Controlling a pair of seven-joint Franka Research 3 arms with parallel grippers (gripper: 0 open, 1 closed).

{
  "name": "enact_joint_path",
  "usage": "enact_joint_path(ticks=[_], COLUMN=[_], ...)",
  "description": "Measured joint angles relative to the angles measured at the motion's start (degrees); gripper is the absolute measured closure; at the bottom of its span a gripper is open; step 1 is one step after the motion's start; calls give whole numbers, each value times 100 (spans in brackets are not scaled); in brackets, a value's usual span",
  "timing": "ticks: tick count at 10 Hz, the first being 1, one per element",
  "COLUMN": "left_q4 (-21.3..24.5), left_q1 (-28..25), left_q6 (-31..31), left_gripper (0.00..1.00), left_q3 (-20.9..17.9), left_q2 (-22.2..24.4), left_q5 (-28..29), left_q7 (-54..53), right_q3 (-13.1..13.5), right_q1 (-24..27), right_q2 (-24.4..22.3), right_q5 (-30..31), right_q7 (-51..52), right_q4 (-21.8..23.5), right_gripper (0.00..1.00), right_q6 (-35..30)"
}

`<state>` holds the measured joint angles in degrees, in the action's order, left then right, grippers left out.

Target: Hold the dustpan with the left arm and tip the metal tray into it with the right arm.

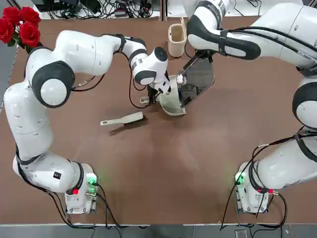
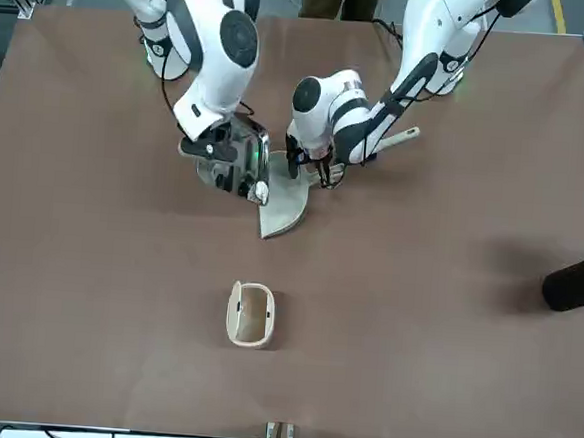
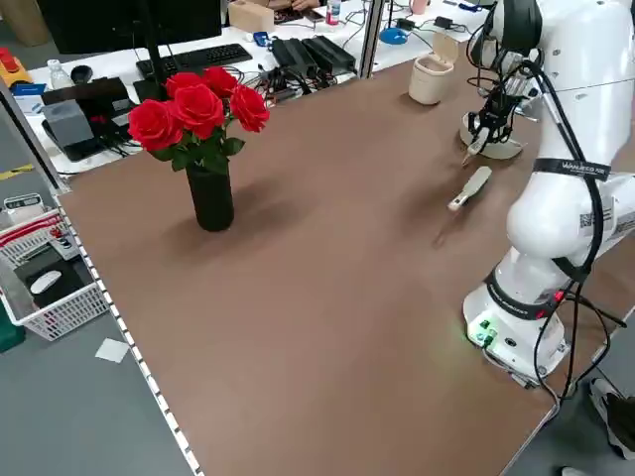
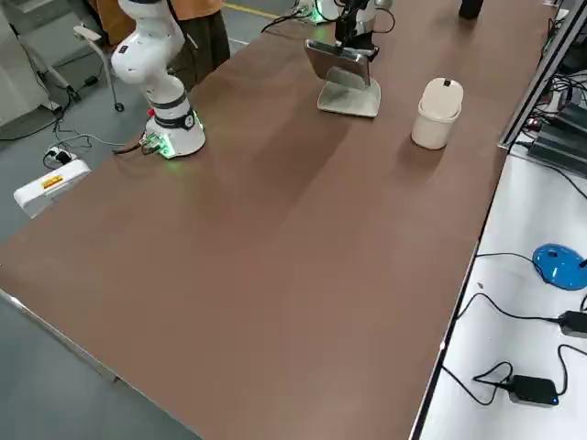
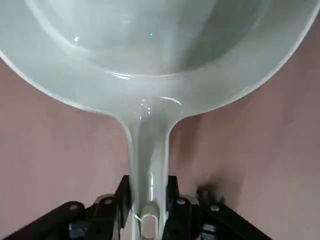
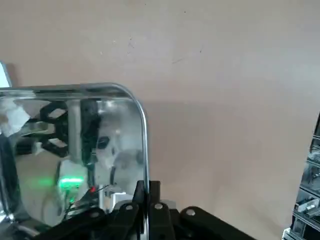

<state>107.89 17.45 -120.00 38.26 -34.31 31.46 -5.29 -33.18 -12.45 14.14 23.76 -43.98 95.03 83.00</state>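
The cream dustpan (image 1: 172, 103) lies on the table with its mouth toward the metal tray (image 1: 199, 78). My left gripper (image 1: 151, 97) is shut on its stubby handle (image 5: 149, 170), as the left wrist view shows. The shiny tray is tilted steeply, its lower edge over the dustpan's mouth (image 2: 285, 207). A small white scrap (image 1: 181, 79) sits at that lower edge. My right gripper (image 6: 146, 196) is shut on the tray's raised rim (image 6: 144, 135), at the tray's far, high side, mostly hidden under the arm in the top view.
A cream hand brush (image 1: 123, 119) lies on the table near the dustpan, on the robot's left. A tall cream cup (image 1: 177, 39) stands just beyond the tray. A vase of red roses (image 1: 20, 25) is at the far left corner.
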Motion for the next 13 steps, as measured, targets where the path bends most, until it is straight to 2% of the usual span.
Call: enact_joint_path(ticks=[2,7,11,13], left_q4=[-1,-5,-6,-7], left_q1=[0,0,0,0], left_q6=[0,0,0,0], left_gripper=[67,67,67,67], left_q3=[-1,-6,-10,-12], left_q2=[-1,-2,-3,-3], left_q5=[4,11,12,12], left_q7=[3,5,6,6], right_q3=[-122,-146,-148,-147], right_q1=[-359,-1205,-1671,-1718], right_q2=[272,781,953,1008], right_q5=[457,1195,2012,2191], right_q7=[-285,-551,-558,-559], right_q4=[-315,-1165,-1229,-1249], right_gripper=[95,95,95,95], right_q6=[-435,-1277,-1578,-1686])
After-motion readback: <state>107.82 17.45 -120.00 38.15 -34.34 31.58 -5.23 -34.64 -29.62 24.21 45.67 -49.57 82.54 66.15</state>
